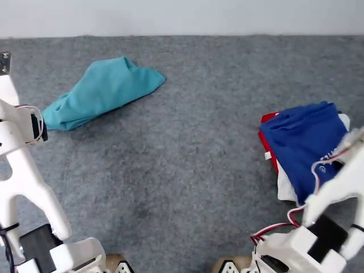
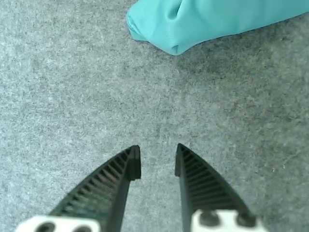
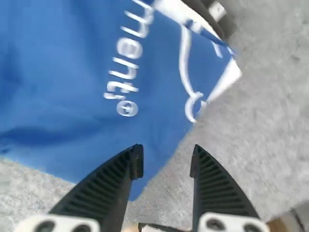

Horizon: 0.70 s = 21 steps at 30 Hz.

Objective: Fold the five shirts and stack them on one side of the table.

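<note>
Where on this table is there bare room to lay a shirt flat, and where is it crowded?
Bare: the wide middle of the table, between the teal shirt and the stack topped by the blue shirt. Crowded: the right side, where the right gripper hangs at the blue shirt's edge.

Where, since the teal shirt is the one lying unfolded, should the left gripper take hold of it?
Probably at the bunched, rounded end of the teal shirt that lies nearest the left gripper. That end looks folded thick and stands a little proud of the table, so the open gripper could close over it, coming straight ahead from the left arm's side.
</note>
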### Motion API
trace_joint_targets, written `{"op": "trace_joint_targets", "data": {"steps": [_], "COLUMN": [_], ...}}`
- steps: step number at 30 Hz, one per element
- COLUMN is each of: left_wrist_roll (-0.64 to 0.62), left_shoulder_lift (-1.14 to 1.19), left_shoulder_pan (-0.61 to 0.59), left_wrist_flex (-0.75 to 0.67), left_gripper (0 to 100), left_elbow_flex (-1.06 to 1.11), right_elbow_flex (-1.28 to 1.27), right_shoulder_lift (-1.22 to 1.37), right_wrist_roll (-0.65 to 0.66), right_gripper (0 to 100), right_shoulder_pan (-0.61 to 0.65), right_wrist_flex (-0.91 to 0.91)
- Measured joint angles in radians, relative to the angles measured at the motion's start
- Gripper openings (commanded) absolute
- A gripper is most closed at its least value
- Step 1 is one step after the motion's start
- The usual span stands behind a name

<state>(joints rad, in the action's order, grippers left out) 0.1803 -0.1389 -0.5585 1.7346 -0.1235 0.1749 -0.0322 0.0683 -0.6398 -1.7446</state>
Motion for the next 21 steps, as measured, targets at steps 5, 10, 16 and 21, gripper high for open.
{"op": "trace_joint_targets", "data": {"steps": [5, 10, 16, 21], "left_wrist_roll": [0.000, 0.000, 0.000, 0.000], "left_shoulder_lift": [0.000, 0.000, 0.000, 0.000], "left_shoulder_pan": [0.000, 0.000, 0.000, 0.000], "left_wrist_flex": [0.000, 0.000, 0.000, 0.000], "left_gripper": [12, 12, 12, 12], "left_elbow_flex": [0.000, 0.000, 0.000, 0.000], "right_elbow_flex": [0.011, 0.011, -0.029, -0.037], "right_shoulder_lift": [0.000, 0.000, 0.057, 0.193], "right_wrist_roll": [0.000, 0.000, 0.000, 0.000], "right_gripper": [16.7, 16.9, 16.9, 16.9], "right_shoulder_pan": [0.178, 0.298, 0.305, 0.307], "right_wrist_flex": [0.011, 0.107, 0.330, 0.489]}}
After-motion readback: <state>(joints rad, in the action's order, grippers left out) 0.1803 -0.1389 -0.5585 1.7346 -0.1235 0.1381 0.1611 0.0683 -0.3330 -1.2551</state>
